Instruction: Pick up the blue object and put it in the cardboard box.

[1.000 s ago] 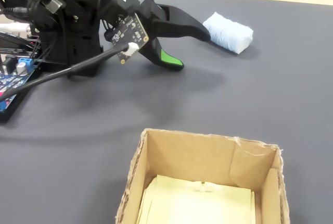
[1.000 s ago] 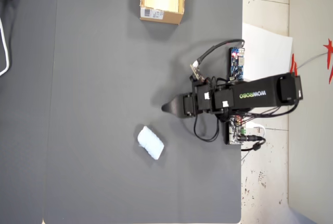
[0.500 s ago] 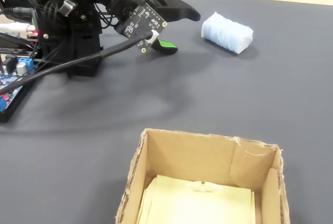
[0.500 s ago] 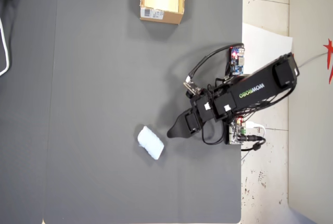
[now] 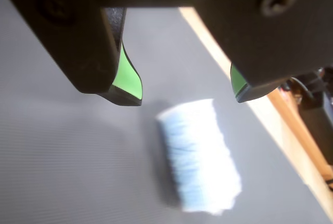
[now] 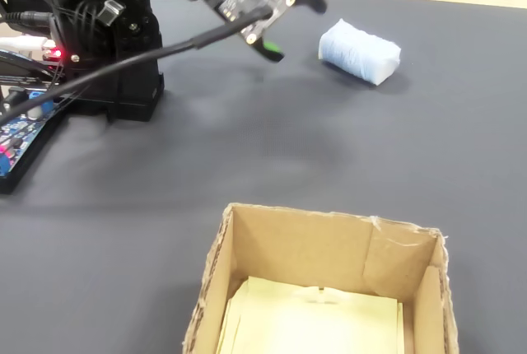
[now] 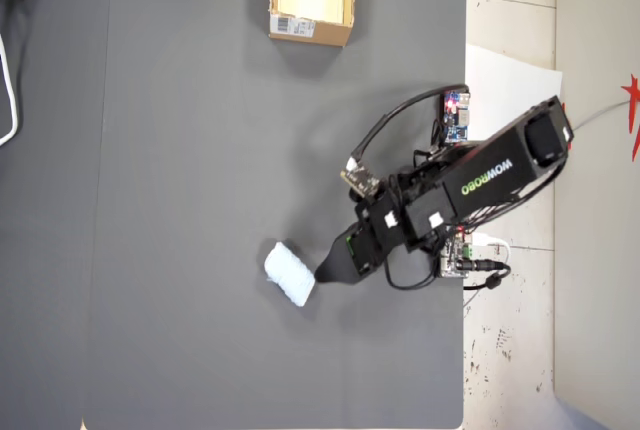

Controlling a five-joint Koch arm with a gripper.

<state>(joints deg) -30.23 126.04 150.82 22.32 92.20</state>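
The blue object is a pale blue, almost white, soft oblong lying on the dark grey mat, also seen in the fixed view and the overhead view. My gripper hangs open just above and short of it, its green-padded fingers spread wide with nothing between them. In the fixed view the gripper is left of the object, apart from it. Overhead, the gripper points at the object's right end. The cardboard box stands open at the mat's top edge, and its rim is near in the fixed view.
The arm's black base and circuit boards sit at the mat's right side in the overhead view. A white paper sheet lies off the mat. A wooden table edge runs close on the right of the wrist view.
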